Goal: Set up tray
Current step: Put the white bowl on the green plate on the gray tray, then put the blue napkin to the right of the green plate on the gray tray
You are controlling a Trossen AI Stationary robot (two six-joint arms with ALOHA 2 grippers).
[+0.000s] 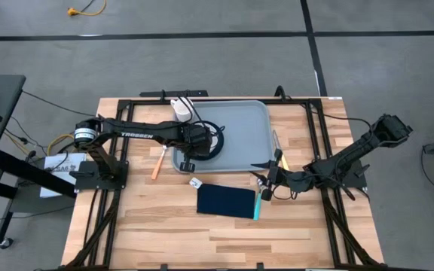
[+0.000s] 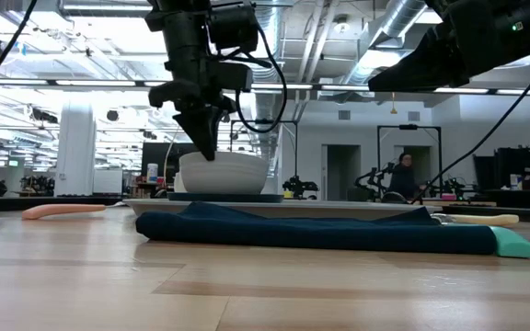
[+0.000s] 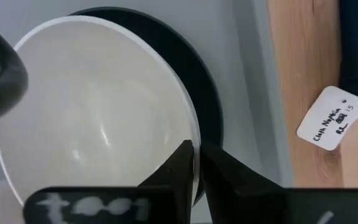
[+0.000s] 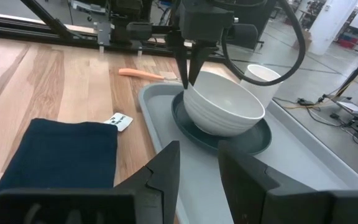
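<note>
The left gripper (image 2: 206,147) points down over the tray (image 1: 251,128), fingers (image 3: 180,165) pinched on the bowl (image 4: 224,103) rim; the right gripper (image 1: 268,175) hangs just beside the tray's corner, fingers (image 4: 166,168) apart.

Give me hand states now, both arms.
Left hand: shut on the white bowl's rim, bowl sitting on the dark plate in the tray.
Right hand: open, holding nothing, beside the tray.

A white bowl (image 4: 224,106) sits on a dark plate (image 4: 229,138) in the grey-blue tray (image 4: 303,163); the left gripper (image 4: 190,73) pinches the bowl's rim.
</note>
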